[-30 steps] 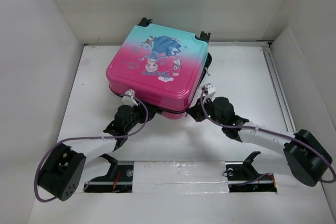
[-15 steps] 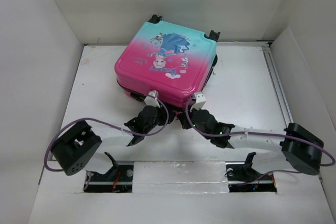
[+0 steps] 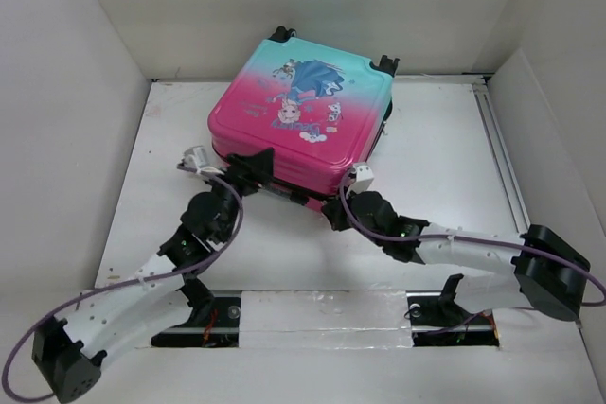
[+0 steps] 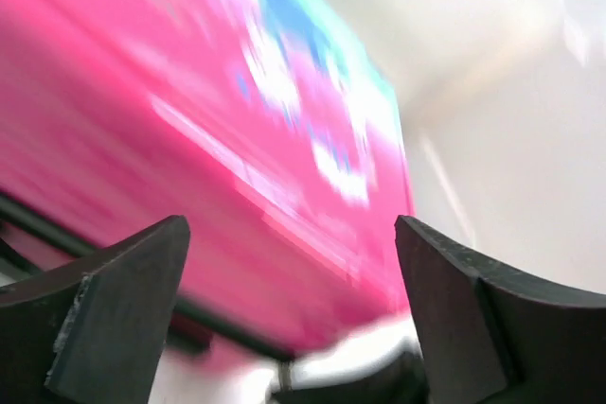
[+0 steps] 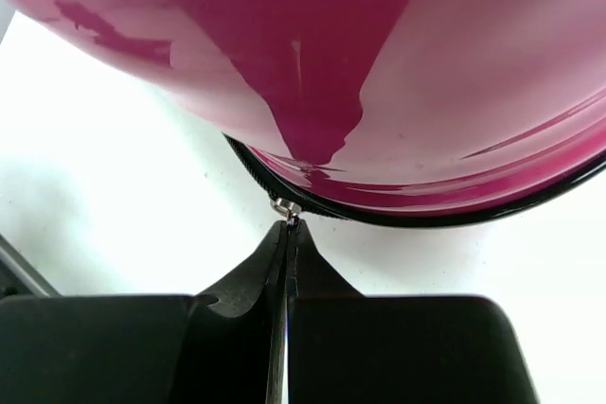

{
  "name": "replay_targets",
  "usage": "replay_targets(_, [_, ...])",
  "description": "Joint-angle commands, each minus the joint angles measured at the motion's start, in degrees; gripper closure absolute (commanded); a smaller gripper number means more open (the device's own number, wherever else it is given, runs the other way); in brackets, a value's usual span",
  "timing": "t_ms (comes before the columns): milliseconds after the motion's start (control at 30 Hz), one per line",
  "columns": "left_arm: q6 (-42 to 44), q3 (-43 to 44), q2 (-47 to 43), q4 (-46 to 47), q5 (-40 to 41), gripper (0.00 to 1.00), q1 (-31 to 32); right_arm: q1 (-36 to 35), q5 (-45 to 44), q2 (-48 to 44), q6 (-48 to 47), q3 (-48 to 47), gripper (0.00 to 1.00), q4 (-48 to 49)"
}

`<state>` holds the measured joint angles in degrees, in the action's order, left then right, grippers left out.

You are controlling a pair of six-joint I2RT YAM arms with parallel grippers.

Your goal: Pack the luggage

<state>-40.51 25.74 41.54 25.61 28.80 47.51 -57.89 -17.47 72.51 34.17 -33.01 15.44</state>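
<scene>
luggage [image 3: 298,120]: closed, flat on worktop [image 3: 436,153], 12 o'clock
left end effector [image 4: 294,319]: wide, luggage's 7 o'clock corner
right end effector [image 5: 287,234]: pinching zipper pull [image 5: 285,207]

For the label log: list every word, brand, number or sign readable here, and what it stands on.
No text can be read for certain.
luggage: small lettering inside the cartoon print on its lid, too small to read from the top view.
Left wrist view: the print is motion-blurred, unreadable.
Right wrist view: plain pink shell and the zipper pull, no lettering.
</scene>
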Motion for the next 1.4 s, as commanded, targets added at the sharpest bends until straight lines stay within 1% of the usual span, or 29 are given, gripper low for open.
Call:
replay_targets(0, [-0.8,4.0,-0.8,-6.4,5.3,0.12,-7.7,-0.2,7.2,-1.7,-0.2,1.2,1.0,-1.2])
replay_targets(33, [-0.8,7.5,1.9,-6.4,0.5,0.11,-13.6,-0.2,7.8,-1.7,-0.2,1.7,1.0,-1.2])
replay_targets(100, [-0.8,11.7,5.6,-8.5,-3.1,0.09,-19.4,-0.2,8.3,-2.2,-0.2,2.2,1.0,-1.2])
replay_targets(167, [-2.0,16.0,9.2,-9.3,-3.1,0.09,-23.9,-0.7,8.9,-2.2,-0.2,2.3,1.0,-1.2])
replay_targets(233, [-4.1,16.0,12.6,-8.6,-2.0,0.09,-30.0,-0.7,8.9,-2.7,-0.2,2.3,1.0,-1.7])
replay_targets(267, [-5.6,16.0,13.4,-7.2,-9.1,0.1,-33.6,-0.7,8.9,-2.7,-0.2,2.3,1.0,-1.7])
replay_targets(300, [-8.2,16.0,15.4,-5.5,-13.7,0.12,-41.5,-0.7,8.3,-3.5,-0.2,2.3,1.0,-1.7])
replay_targets(333, [-9.7,15.3,17.1,-0.9,-18.0,0.14,-44.7,-0.7,8.3,-4.0,-0.9,1.7,1.0,-1.7])
replay_targets(367, [-10.7,15.3,19.3,1.0,-22.2,0.18,-47.7,-0.7,8.9,-4.0,-1.6,1.7,1.0,-2.4])
replay_targets(400, [-10.7,17.8,22.2,2.0,-28.3,0.2,-50.0,-0.7,8.9,-4.0,-1.7,1.7,1.0,-3.5])
replay_targets(433, [-10.2,20.5,28.9,1.5,-28.4,0.2,-51.1,-0.7,8.9,-4.7,-2.3,1.1,1.0,-4.0])
replay_targets(467, [-7.8,23.7,32.3,-2.0,-28.4,0.2,-51.1,-0.7,8.2,-5.2,-2.4,1.1,1.0,-4.0])
replay_targets(500, [-5.9,30.3,35.8,-3.0,-31.3,0.2,-51.1,-0.7,8.2,-5.2,-3.0,1.1,1.0,-4.5])
replay_targets(533, [-4.8,33.3,41.8,-4.2,-33.1,0.2,-51.6,-0.7,8.8,-5.8,-3.0,1.1,1.0,-4.5])
replay_targets(633, [-4.8,37.6,47.0,-1.4,-39.8,0.23,-50.9,-0.7,9.3,-6.4,-3.0,1.1,1.0,-5.2])
replay_targets(733, [-4.8,38.2,49.2,-1.3,-39.9,0.23,-48.1,-0.7,9.3,-7.0,-3.0,1.6,1.0,-5.2])
replay_targets(800, [-6.4,33.9,49.2,2.1,-40.9,0.23,-47.5,-0.7,10.0,-7.0,-3.0,1.6,1.0,-5.2])
replay_targets(833, [-7.7,33.9,49.2,4.3,-42.4,0.23,-47.5,-0.7,10.0,-7.6,-3.0,1.6,1.0,-5.2])
replay_targets(900, [-9.8,27.7,48.3,8.0,-44.5,0.25,-45.2,-0.7,10.0,-7.6,-3.7,1.6,1.0,-5.7])
replay_targets(1000, [-10.4,22.3,45.9,9.3,-41.5,0.25,-39.5,-0.7,5.6,-9.8,-6.3,-1.1,1.0,-11.3])
replay_targets(1033, [-11.2,20.5,45.2,11.5,-40.7,0.25,-37.9,-0.7,4.4,-10.5,-7.4,-1.8,1.0,-13.1])
replay_targets(1067, [-12.0,16.8,44.5,13.0,-39.8,0.25,-35.9,-0.7,3.7,-12.2,-9.7,-2.4,1.0,-16.7])
replay_targets(1100, [-12.6,15.1,43.7,13.8,-37.8,0.25,-34.1,1.1,3.7,-13.2,-10.7,-2.9,1.0,-18.3])
replay_targets(1133, [-13.6,13.4,42.0,13.9,-36.0,0.25,-30.1,2.2,4.2,-14.2,-11.3,-2.9,1.0,-19.6])
replay_targets(1200, [-16.9,8.0,39.9,17.0,-30.6,0.25,-25.8,4.9,6.0,-18.2,-11.9,-2.9,1.0,-21.1])
replay_targets(1233, [-18.1,6.8,38.4,17.0,-28.7,0.25,-21.4,7.8,9.5,-19.3,-11.9,-2.4,1.0,-21.2])
replay_targets(1267, [-19.1,5.7,37.8,17.9,-27.1,0.25,-19.2,9.6,10.5,-20.9,-11.2,-2.4,1.0,-21.2])
replay_targets(1333, [-22.5,3.0,37.1,18.4,-22.1,0.26,-14.6,14.4,13.9,-21.5,-9.8,-1.8,1.0,-21.2])
replay_targets(1367, [-23.5,2.0,36.5,19.4,-20.5,0.26,-9.9,15.9,15.3,-21.5,-9.8,-1.8,1.0,-21.2])
